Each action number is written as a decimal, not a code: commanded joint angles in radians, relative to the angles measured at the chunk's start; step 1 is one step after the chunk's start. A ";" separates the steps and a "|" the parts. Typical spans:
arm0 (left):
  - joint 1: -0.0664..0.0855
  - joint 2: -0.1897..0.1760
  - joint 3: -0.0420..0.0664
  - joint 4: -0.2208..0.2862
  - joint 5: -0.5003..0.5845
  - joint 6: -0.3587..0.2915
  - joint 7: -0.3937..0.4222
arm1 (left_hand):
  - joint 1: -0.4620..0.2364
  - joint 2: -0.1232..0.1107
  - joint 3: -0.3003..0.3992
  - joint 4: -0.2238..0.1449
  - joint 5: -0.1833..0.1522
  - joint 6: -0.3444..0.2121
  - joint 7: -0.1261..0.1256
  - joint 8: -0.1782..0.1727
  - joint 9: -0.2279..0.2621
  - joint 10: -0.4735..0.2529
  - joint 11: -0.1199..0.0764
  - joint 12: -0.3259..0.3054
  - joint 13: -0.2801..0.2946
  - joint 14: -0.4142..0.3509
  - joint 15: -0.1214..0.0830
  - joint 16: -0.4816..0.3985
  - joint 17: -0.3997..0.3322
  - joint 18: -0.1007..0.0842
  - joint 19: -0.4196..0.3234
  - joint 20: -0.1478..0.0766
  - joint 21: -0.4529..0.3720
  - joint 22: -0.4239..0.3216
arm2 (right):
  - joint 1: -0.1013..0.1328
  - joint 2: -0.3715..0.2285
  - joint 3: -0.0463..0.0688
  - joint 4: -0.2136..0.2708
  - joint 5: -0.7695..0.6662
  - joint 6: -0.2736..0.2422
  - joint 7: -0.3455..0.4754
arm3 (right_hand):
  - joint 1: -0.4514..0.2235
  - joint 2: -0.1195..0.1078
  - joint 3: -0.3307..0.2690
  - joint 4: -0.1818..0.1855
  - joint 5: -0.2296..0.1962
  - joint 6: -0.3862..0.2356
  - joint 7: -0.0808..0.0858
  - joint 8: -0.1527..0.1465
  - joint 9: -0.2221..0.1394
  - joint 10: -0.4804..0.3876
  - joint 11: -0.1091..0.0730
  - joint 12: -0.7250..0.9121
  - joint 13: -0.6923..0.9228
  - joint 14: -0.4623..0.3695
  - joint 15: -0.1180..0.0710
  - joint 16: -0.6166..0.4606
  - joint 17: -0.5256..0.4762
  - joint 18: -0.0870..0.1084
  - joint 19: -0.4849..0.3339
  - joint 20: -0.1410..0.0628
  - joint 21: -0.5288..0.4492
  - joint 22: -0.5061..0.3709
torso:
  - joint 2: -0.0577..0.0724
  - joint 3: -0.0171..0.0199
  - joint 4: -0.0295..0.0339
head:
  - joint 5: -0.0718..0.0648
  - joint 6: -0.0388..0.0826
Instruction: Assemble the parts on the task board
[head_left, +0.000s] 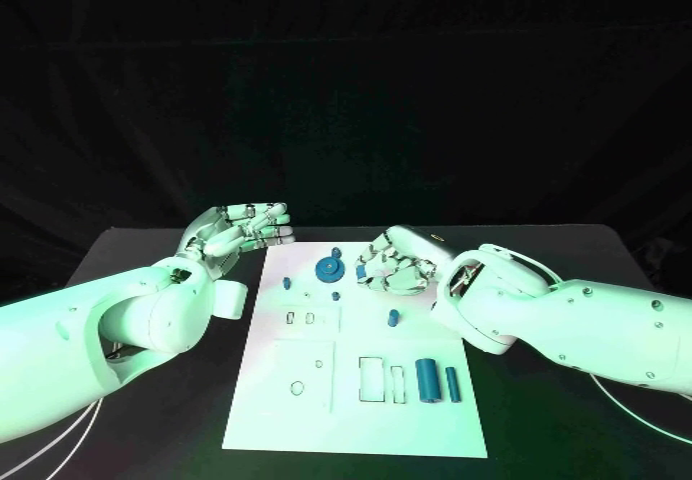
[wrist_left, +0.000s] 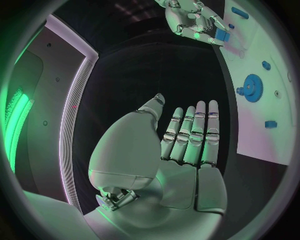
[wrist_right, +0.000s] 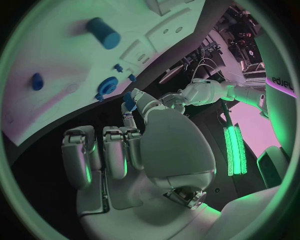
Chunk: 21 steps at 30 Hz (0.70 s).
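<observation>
Over the task board (head_left: 274, 415), right hand (head_left: 392, 266) pinches a blue part (wrist_right: 129, 100); left hand (head_left: 238, 235) spread, holding nothing.

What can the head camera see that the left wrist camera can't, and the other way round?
Of the two, the head view gives the whole task board, with two blue cylinders lying at its near end. The left wrist view gives the left hand from the palm side, fingers straight, holding nothing. Both show the blue gear and the right hand pinching a small blue part.
</observation>
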<state>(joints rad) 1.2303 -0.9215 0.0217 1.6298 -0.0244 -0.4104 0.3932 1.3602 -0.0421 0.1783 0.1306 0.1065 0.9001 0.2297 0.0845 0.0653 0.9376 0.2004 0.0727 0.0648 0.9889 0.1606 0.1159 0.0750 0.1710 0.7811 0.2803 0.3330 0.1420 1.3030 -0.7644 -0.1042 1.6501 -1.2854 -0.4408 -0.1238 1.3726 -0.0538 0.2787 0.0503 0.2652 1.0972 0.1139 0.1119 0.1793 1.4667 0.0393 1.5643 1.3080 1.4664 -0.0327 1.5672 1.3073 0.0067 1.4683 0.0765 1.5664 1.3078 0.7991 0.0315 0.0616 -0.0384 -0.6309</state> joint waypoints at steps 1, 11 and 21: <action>0.001 0.008 0.000 -0.010 0.008 0.020 0.005 | -0.001 0.009 0.002 -0.006 -0.001 0.005 0.021 -0.003 0.001 -0.003 0.004 -0.005 0.000 0.007 0.002 -0.004 -0.001 0.011 0.004 0.003 0.005 -0.001 | -0.005 0.036 -0.003 -0.012 -0.067 0.035 -0.050 | 0.003 0.012 0.005 -0.001 0.005 0.008 -0.004 0.006 0.006 0.104 -0.008 0.007 0.263 0.104 -0.008 0.004 0.263 -0.007 0.102 -0.008 0.004 0.263 | -0.006 -0.0039 0.0054 | 0.014 -0.012; 0.001 0.019 -0.002 -0.021 0.010 0.019 0.004 | -0.001 0.009 0.002 -0.006 -0.001 0.005 0.021 -0.003 0.001 -0.003 0.004 -0.005 0.000 0.007 0.002 -0.004 -0.001 0.011 0.004 0.003 0.005 -0.001 | -0.034 0.161 -0.014 -0.072 -0.176 0.060 -0.122 | 0.004 0.011 0.006 -0.004 0.008 0.009 -0.004 0.008 0.007 0.104 -0.009 0.007 0.263 0.104 -0.008 0.004 0.263 -0.007 0.102 -0.008 0.004 0.263 | -0.007 -0.0068 0.0066 | 0.037 -0.028; 0.001 0.020 -0.002 -0.012 0.010 0.020 0.003 | -0.001 0.009 0.002 -0.006 -0.001 0.005 0.021 -0.003 0.001 -0.003 0.004 -0.005 0.000 0.007 0.002 -0.004 -0.001 0.011 0.004 0.003 0.005 -0.001 | -0.067 0.201 -0.018 -0.100 -0.246 0.107 -0.170 | 0.002 0.009 0.005 -0.006 0.007 0.010 -0.004 0.008 0.008 0.104 -0.008 0.007 0.263 0.104 -0.008 0.004 0.263 -0.007 0.102 -0.008 0.004 0.263 | -0.006 -0.0049 0.0062 | 0.045 -0.037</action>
<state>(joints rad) 1.2303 -0.9036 0.0194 1.6146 -0.0187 -0.4090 0.3918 1.3602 -0.0421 0.1784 0.1306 0.1065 0.9001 0.2297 0.0846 0.0653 0.9375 0.2004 0.0727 0.0648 0.9889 0.1606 0.1159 0.0750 0.1709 0.7811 0.2803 0.3330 0.1420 1.2379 -0.5650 -0.1223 1.5522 -1.4701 -0.3749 -0.2516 1.3755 -0.0513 0.2803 0.0461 0.2694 1.0954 0.1121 0.1129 0.1793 1.4667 0.0393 1.5643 1.3077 1.4664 -0.0326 1.5672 1.3081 0.0067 1.4646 0.0730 1.5664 1.3076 0.7933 0.0259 0.0692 0.0040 -0.6651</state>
